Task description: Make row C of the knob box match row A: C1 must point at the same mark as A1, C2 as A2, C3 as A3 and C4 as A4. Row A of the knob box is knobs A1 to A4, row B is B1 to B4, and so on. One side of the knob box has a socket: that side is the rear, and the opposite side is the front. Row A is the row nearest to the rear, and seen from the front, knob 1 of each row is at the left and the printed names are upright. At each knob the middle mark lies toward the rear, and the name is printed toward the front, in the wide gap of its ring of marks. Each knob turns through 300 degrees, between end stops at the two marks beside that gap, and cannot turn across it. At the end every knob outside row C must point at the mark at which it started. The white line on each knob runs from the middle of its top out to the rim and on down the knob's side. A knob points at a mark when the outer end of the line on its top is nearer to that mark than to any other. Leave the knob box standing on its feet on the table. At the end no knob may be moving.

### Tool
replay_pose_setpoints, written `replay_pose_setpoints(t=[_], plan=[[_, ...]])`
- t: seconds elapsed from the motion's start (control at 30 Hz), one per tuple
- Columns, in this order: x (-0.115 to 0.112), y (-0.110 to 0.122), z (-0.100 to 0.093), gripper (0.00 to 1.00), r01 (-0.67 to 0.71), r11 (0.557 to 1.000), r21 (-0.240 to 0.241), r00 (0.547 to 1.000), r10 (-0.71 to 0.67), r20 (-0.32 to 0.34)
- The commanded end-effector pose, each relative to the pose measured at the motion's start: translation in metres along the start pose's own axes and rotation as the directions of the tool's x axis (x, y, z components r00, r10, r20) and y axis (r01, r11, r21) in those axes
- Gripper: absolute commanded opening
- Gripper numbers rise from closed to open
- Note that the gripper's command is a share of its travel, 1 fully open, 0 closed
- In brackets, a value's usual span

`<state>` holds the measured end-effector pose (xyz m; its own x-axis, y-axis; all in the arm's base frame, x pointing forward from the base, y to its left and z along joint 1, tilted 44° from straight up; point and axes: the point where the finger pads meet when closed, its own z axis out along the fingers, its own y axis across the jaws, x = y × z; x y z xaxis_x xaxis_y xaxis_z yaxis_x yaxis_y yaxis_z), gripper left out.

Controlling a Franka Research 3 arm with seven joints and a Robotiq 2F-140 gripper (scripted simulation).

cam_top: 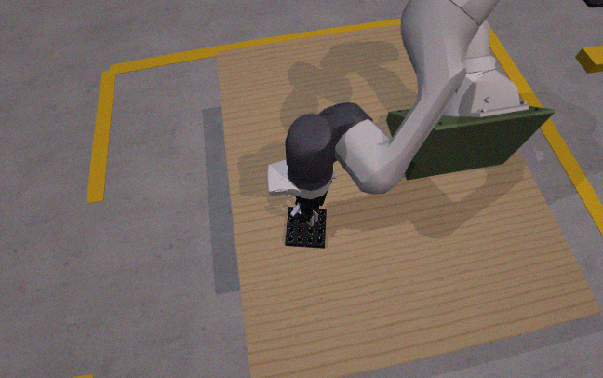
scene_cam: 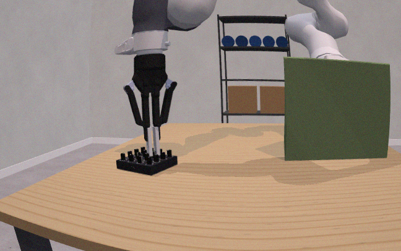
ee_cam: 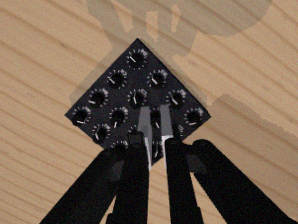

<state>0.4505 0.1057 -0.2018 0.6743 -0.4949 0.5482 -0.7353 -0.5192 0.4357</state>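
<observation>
The black knob box (cam_top: 304, 245) (scene_cam: 140, 168) (ee_cam: 136, 77) stands on its feet on the wooden table (cam_top: 395, 279) (scene_cam: 216, 201), near the table's left side. It carries four rows of small black knobs with white lines. My gripper (cam_top: 307, 215) (scene_cam: 153, 151) (ee_cam: 155, 118) reaches straight down onto the box. Its white finger pads are shut on one inner knob (ee_cam: 156, 121), which is mostly hidden between them. I cannot read that knob's name. In the wrist view the box lies cornerwise, like a diamond.
A green upright panel (cam_top: 465, 144) (scene_cam: 335, 108) stands at the robot's base on the table's far right. A dark shelf rack (scene_cam: 254, 68) with blue discs and brown boxes stands behind the table. Yellow floor lines (cam_top: 100, 135) frame the table.
</observation>
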Motion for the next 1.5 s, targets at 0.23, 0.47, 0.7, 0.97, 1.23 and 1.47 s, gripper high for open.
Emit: replay_pose_setpoints(t=[0.23, 0.47, 0.7, 0.97, 1.23, 1.47], plan=[[0.0011, -0.0008, 0.0004, 0.05, 0.248, 0.969, 0.007, 0.969, -0.248, -0.004], [0.0011, -0.0008, 0.0004, 0.05, 0.315, 0.949, 0.007, 0.949, -0.315, -0.004], [0.0011, -0.0008, 0.0004, 0.05, 0.329, 0.944, 0.007, 0.944, -0.329, -0.004], [0.0011, -0.0008, 0.0004, 0.05, 0.330, 0.944, 0.007, 0.944, -0.330, -0.004], [0.0011, -0.0008, 0.0004, 0.12, 0.330, 0.944, 0.007, 0.944, -0.330, -0.004], [0.0011, -0.0008, 0.0004, 0.12, 0.330, 0.944, 0.007, 0.944, -0.330, -0.004]])
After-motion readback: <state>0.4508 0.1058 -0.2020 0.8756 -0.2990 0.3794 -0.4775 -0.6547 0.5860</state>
